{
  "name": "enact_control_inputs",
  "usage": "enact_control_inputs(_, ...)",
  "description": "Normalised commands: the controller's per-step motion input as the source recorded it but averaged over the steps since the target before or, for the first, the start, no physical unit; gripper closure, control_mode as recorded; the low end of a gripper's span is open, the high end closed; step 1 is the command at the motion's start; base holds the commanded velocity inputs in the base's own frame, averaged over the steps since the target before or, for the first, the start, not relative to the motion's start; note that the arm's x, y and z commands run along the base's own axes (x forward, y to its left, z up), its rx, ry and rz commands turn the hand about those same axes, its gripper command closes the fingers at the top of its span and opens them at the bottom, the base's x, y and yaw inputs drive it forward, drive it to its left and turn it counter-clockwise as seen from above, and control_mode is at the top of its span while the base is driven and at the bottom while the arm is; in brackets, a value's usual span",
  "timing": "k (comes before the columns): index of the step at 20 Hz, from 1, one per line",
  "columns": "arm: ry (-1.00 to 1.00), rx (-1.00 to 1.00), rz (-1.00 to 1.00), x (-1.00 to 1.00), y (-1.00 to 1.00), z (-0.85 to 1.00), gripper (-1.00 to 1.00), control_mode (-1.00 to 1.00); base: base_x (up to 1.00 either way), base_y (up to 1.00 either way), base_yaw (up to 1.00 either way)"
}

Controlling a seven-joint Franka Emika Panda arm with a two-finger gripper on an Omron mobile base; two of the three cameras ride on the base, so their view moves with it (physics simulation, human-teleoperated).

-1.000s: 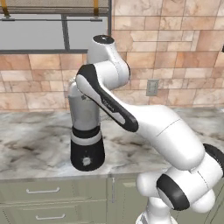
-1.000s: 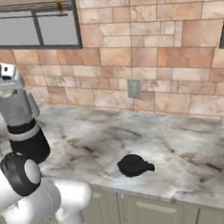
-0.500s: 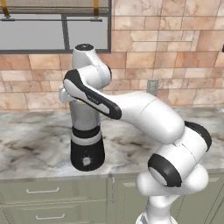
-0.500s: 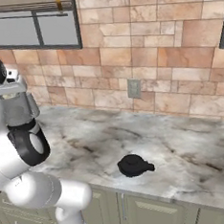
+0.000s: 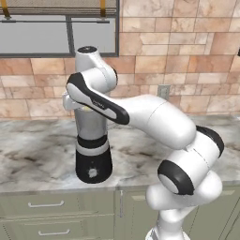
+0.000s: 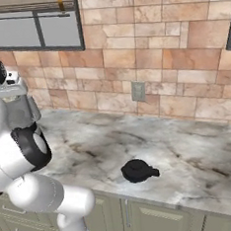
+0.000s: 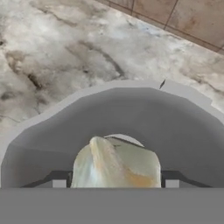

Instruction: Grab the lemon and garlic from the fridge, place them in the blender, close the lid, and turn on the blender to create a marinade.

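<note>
Two fingers (image 7: 113,184) clasp a garlic bulb (image 7: 114,164) over the open blender (image 5: 93,140) on the counter (image 6: 190,150), the arm having swung left since earlier; lid (image 6: 138,170) unmoved.

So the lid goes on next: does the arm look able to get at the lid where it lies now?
Probably yes: the lid lies alone on open counter, nothing around it. But the gripper is over the blender, garlic between its fingers.

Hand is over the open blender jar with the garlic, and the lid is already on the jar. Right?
Not quite. The lid is off: the right base view shows it lying on the counter. The hand view shows the garlic at the hand over the open blender jar.
</note>
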Motion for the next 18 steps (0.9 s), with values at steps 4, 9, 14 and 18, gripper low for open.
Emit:
enact_control_inputs(4,0.0,0.01,0.01,0.0,0.0,-0.03,-1.0,-1.0,0.0,0.0,0.0)
enact_control_inputs(9,0.0,0.01,0.0,0.0,0.0,0.08,-1.0,-1.0,0.0,0.0,0.0)
enact_control_inputs(14,-0.07,0.0,0.0,-0.09,-0.04,0.52,-1.0,-1.0,0.0,0.0,0.0)
enact_control_inputs(18,-0.15,0.01,0.0,-0.36,-0.25,0.86,-1.0,-1.0,0.0,0.0,0.0)
